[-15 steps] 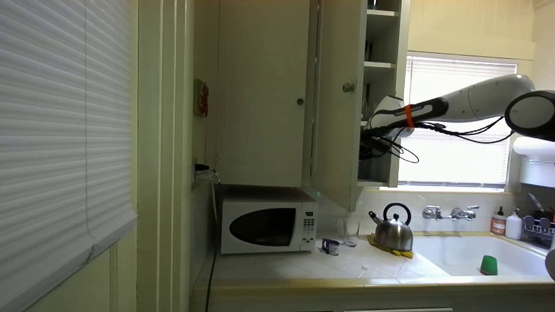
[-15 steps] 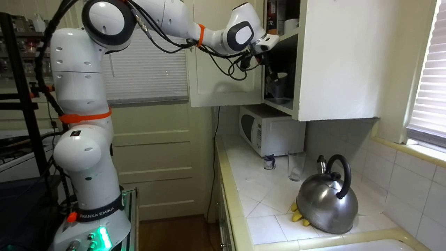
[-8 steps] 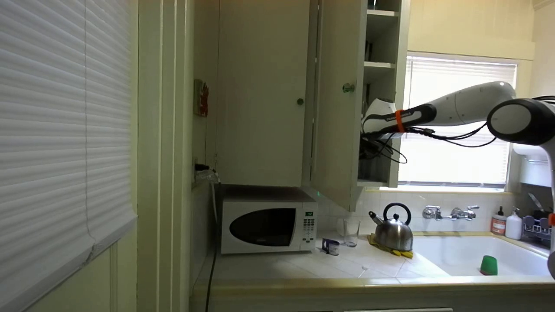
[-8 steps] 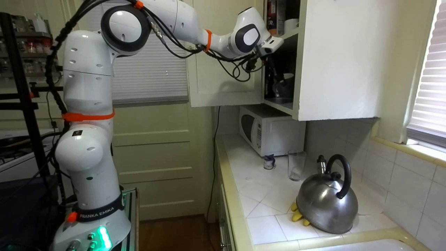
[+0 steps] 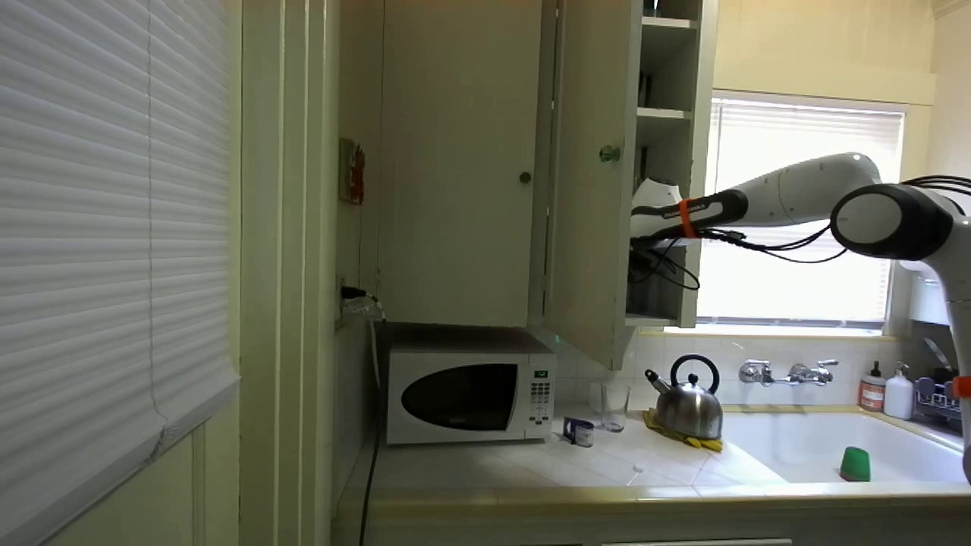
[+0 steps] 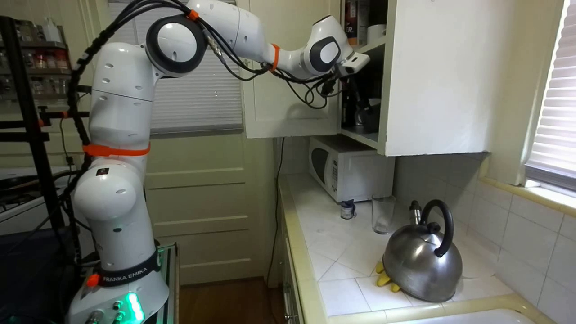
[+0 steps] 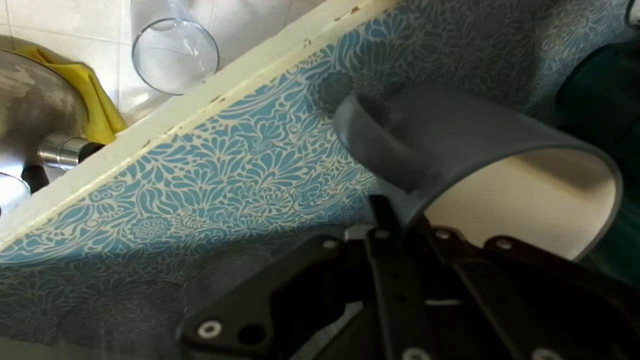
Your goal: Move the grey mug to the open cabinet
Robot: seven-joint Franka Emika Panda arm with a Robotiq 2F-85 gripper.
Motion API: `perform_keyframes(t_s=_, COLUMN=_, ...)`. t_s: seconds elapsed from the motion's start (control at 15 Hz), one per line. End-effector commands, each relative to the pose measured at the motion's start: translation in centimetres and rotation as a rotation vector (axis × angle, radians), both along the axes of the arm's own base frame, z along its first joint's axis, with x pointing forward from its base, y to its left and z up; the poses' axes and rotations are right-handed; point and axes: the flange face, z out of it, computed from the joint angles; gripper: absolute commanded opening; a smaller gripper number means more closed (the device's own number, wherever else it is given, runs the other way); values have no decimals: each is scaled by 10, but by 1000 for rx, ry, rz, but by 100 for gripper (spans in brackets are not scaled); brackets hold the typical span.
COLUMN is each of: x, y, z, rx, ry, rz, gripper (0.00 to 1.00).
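Observation:
The grey mug, with a pale inside, is tilted in the wrist view, its handle toward the shelf's front edge. In an exterior view the mug shows dark inside the open cabinet, low over the bottom shelf. I cannot tell whether it touches the shelf. The cabinet's door stands open. My gripper is shut on the mug's rim near the handle, one finger outside and one inside. The gripper reaches into the cabinet; in the facing exterior view the door mostly hides it.
The cabinet's blue-patterned shelf floor has a pale front lip. Clear glassware and dark green items stand inside near the mug. Below are a steel kettle, a tall glass, a small printed mug and a microwave.
The arm has reached further into the cabinet and dropped slightly, carrying the mug deeper and lower. The mug stays in the gripper. The counter objects have not moved.

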Motion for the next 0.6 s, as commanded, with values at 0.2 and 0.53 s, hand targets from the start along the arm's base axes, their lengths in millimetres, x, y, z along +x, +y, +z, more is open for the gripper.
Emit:
perform_keyframes(t_s=0.2, x=12, y=4, z=5, rx=-13, ry=6, rz=-23, gripper=34)
perform_keyframes(t_s=0.53, x=16, y=2, z=13, rx=-17, ry=-15, rz=-25, gripper=36)
